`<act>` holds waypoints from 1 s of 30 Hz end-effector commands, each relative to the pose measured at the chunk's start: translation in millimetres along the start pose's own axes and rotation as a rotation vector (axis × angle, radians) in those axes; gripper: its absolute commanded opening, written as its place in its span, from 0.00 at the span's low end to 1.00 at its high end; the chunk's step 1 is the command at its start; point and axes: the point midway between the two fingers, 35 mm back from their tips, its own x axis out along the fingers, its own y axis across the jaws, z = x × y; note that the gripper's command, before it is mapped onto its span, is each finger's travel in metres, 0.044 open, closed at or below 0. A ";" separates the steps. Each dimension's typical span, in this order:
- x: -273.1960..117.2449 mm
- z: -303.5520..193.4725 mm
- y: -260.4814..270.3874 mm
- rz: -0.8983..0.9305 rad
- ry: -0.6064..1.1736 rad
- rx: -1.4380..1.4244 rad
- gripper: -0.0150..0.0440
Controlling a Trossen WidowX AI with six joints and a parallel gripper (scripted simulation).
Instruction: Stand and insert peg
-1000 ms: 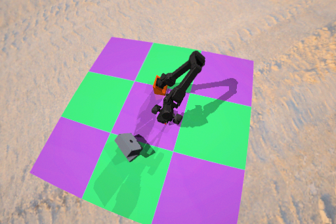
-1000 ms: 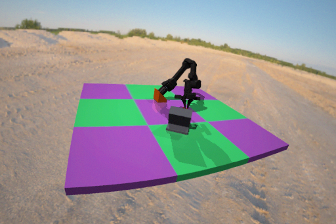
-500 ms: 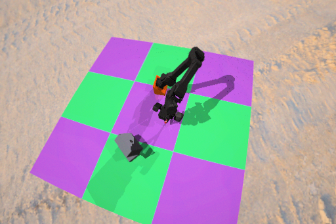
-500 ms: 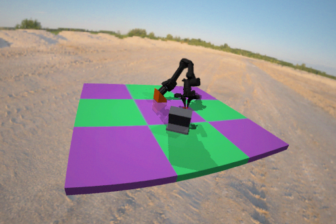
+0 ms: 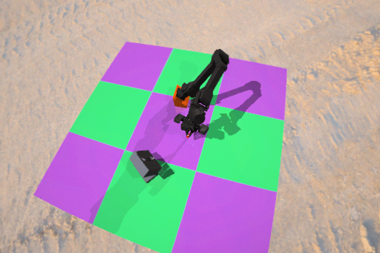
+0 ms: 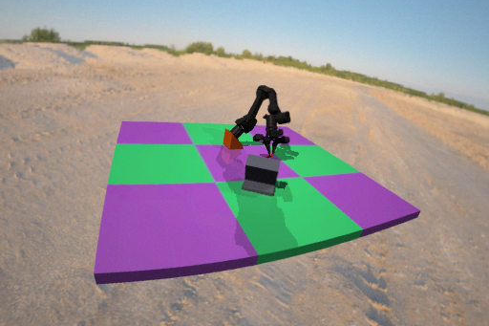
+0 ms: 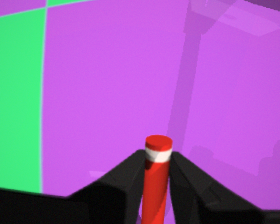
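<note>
The red peg (image 5: 188,136) (image 6: 270,155) (image 7: 154,195) has a white band near its upper end. My gripper (image 5: 188,133) (image 6: 270,153) (image 7: 157,158) is shut on the peg close to that band. In the wrist view the banded end points up between the fingertips, and the plain end is out of the frame. Whether the plain end touches the table is too small to tell. The grey sloped panel (image 5: 140,165) (image 6: 264,163) stands apart from the gripper, in front of the robot. Its sloped face lies in the arm's shadow, and the hole is hard to make out.
The table (image 5: 237,213) (image 6: 158,227) has purple and green squares. An orange block (image 5: 180,101) (image 6: 231,140) is at the arm's base. The arm bends up and over between that base and the gripper. Shadows of the arm fall across the panel and the squares.
</note>
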 end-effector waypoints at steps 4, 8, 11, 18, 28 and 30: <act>-2.3 -5.2 -2.6 -0.006 -0.048 0.007 0.34; -4.7 -6.7 -2.6 -0.006 -0.083 0.007 0.34; -6.5 -7.8 -2.5 -0.006 -0.109 0.007 0.34; -10.4 -10.6 -2.4 -0.006 -0.170 0.008 0.34; -15.8 -15.1 -2.3 -0.006 -0.256 0.008 0.34; -16.9 -16.1 -2.2 -0.006 -0.274 0.008 0.34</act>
